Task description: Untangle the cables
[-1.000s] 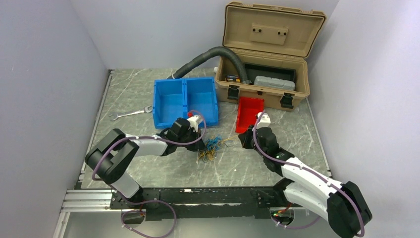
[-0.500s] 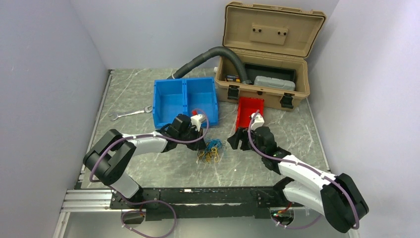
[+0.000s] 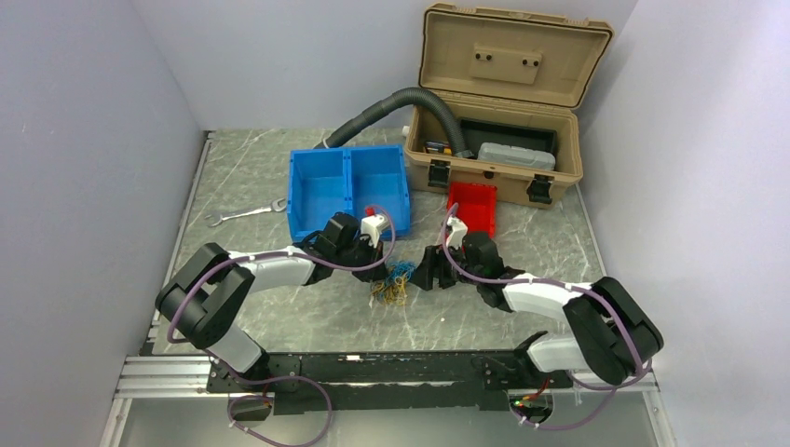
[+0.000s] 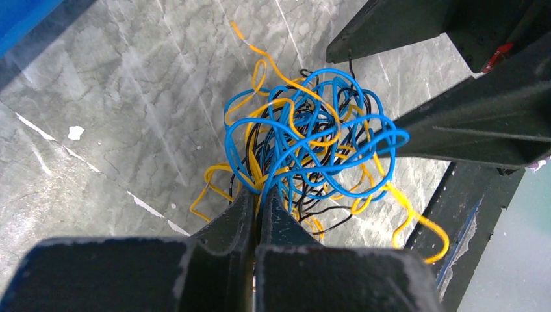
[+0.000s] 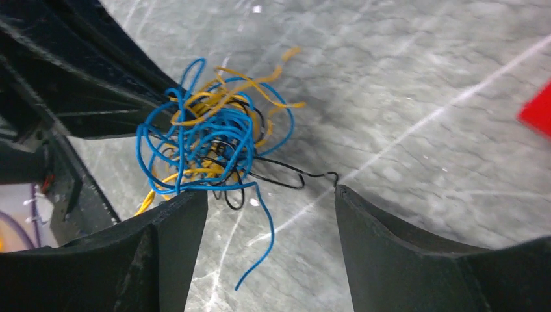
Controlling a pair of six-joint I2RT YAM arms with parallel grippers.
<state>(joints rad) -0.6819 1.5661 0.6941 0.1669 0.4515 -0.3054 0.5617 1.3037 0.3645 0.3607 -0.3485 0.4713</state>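
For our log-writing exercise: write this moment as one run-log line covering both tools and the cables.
left tool: shut on cables | right tool: open, close to cables | cables: tangled, on table

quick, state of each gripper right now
left gripper: closed, holding the cables
right gripper: open, holding nothing

No legible text, nos. or brand marks in any view. Small colourful pack (image 3: 436, 146) in tan case (image 3: 512, 60), approx 1 o'clock, maybe printed; too small to read.
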